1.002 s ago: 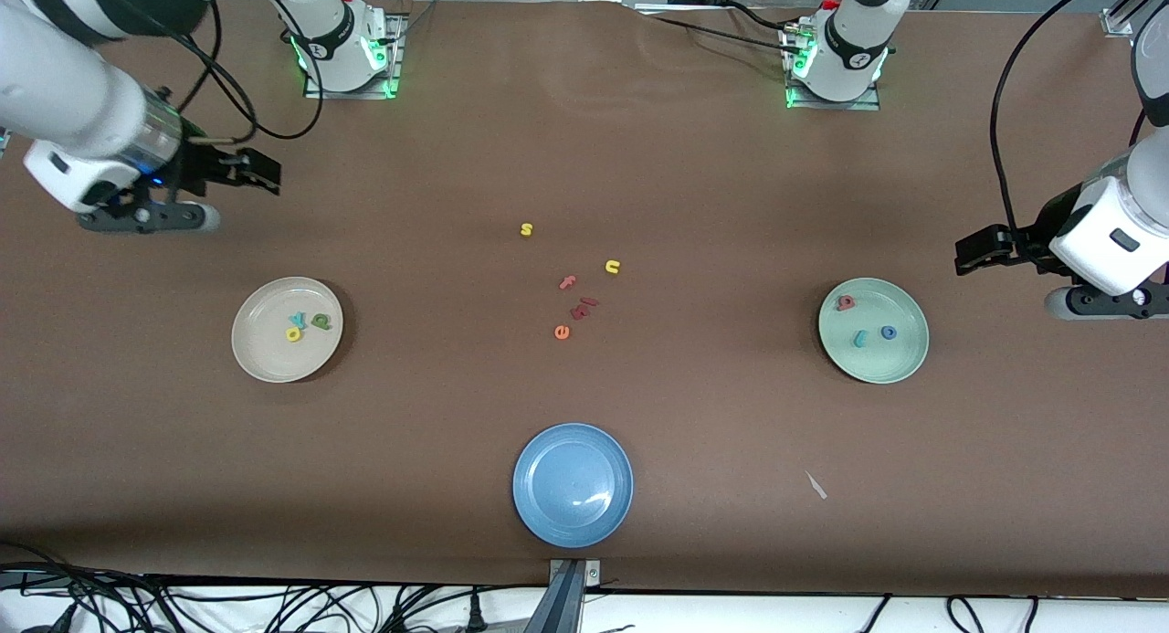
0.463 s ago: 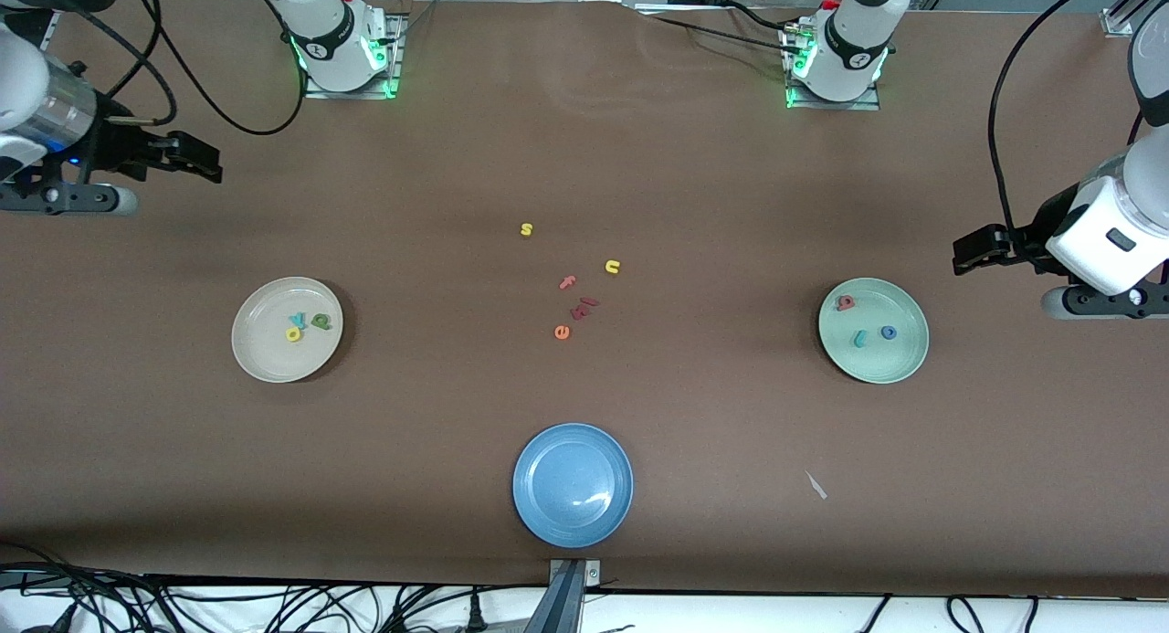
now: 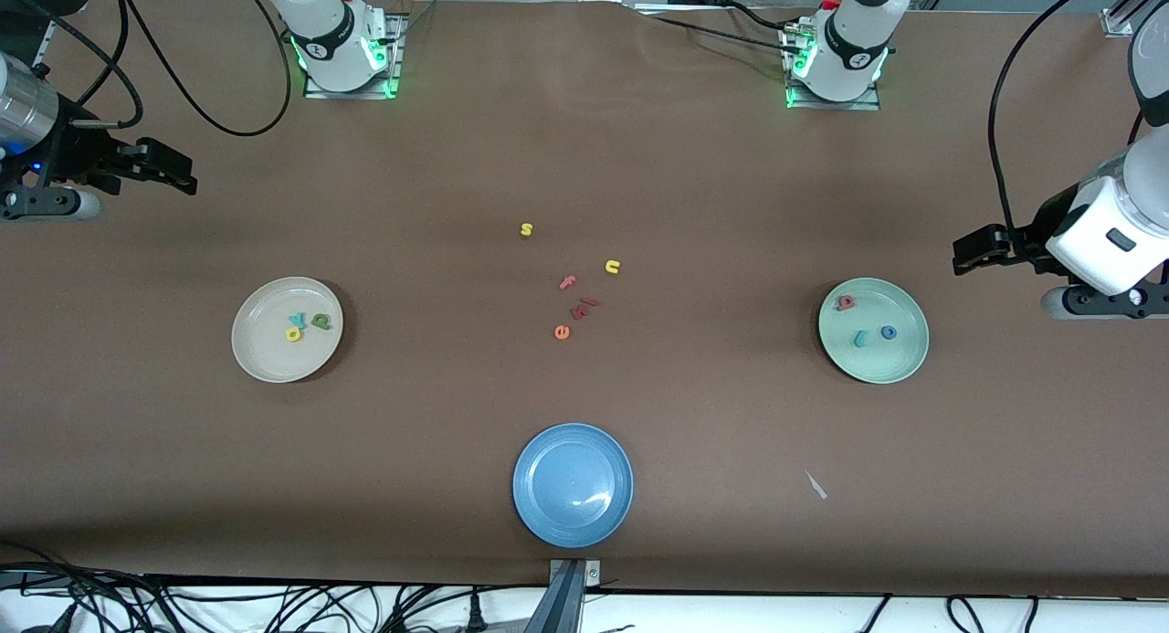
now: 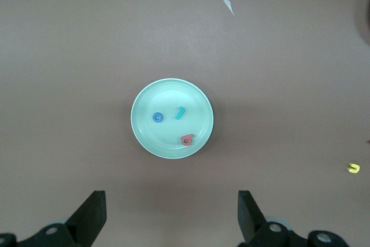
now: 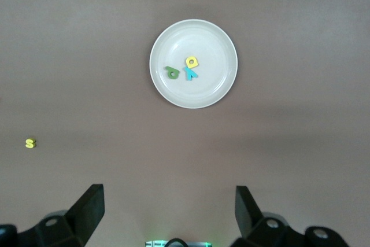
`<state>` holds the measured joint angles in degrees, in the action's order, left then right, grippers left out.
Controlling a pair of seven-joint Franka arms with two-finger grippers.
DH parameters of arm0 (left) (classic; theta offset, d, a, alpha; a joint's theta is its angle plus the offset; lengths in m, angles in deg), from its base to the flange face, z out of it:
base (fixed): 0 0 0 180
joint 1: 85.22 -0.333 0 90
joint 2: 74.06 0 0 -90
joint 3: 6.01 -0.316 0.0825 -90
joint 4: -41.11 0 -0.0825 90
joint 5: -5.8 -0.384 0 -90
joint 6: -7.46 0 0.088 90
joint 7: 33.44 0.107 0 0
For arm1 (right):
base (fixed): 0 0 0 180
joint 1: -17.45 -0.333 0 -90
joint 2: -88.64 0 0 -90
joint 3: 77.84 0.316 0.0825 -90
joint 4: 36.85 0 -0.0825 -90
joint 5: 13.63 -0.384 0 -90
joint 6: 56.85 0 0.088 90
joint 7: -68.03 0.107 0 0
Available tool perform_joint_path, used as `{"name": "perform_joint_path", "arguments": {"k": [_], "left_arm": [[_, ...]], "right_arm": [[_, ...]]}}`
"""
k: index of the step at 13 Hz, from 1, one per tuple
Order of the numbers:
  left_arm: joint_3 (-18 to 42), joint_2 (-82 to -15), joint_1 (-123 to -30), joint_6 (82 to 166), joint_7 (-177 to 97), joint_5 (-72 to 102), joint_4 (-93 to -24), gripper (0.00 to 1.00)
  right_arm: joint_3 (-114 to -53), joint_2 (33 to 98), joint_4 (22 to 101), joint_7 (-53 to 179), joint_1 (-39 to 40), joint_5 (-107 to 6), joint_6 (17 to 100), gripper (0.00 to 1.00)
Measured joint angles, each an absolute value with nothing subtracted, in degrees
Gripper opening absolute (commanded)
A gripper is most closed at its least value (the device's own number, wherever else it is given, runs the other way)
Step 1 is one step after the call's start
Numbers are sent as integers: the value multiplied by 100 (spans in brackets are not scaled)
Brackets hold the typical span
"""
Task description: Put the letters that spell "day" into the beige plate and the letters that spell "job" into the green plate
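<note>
The beige plate (image 3: 265, 352) (image 5: 215, 43) holds a dark green letter (image 3: 321, 321) (image 5: 171, 72), a teal "y" (image 3: 297, 320) (image 5: 190, 74) and a yellow rounded letter (image 3: 292, 334) (image 5: 191, 62). The green plate (image 3: 879, 364) (image 4: 149, 136) holds a salmon-red "b" (image 3: 847, 301) (image 4: 187, 139), a teal "j" (image 3: 859, 339) (image 4: 180, 112) and a blue "o" (image 3: 889, 332) (image 4: 158, 117). My right gripper (image 3: 186, 178) (image 5: 169, 201) hangs open and empty over bare table at the right arm's end. My left gripper (image 3: 963, 254) (image 4: 171, 203) hangs open and empty over the table beside the green plate.
A blue plate (image 3: 548, 514) with nothing in it sits nearest the front camera. Mid-table lie loose letters: yellow "s" (image 3: 526, 229), yellow "u" (image 3: 612, 267), pink "f" (image 3: 567, 282), orange "e" (image 3: 562, 332) and dark red pieces (image 3: 583, 308). A white scrap (image 3: 816, 485) lies on the cloth.
The right arm has drawn back from near the beige plate toward its own end of the table, its gripper staying open. The left arm has hardly moved.
</note>
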<state>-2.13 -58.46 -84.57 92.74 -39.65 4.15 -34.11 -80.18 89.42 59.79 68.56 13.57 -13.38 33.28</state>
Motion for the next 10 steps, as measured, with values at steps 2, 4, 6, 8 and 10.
{"name": "perform_joint_path", "arguments": {"k": [2, 4, 6, 8, 10], "left_arm": [[-213, -5846, -8457, 9274, -3965, 415, -3411, 100], [-213, -5846, -8457, 9274, -3965, 415, -3411, 100], [-213, -5846, -8456, 9274, -3965, 415, -3411, 100], [-213, -5846, -8456, 9274, -3965, 415, -3411, 100], [-213, -5846, -8456, 9274, -3965, 415, -3411, 100]], "right_arm": [[-8014, 8933, 5980, 6855, 1354, -1338, 3388, 100], [-8013, 8915, 5980, 6855, 1352, -1338, 3394, 100], [-8012, 8892, 5980, 6855, 1352, -1338, 3394, 100], [-8008, 8891, 5980, 6853, 1349, -1338, 3399, 100], [-8000, 8890, 5979, 6853, 1344, -1338, 3401, 100]]}}
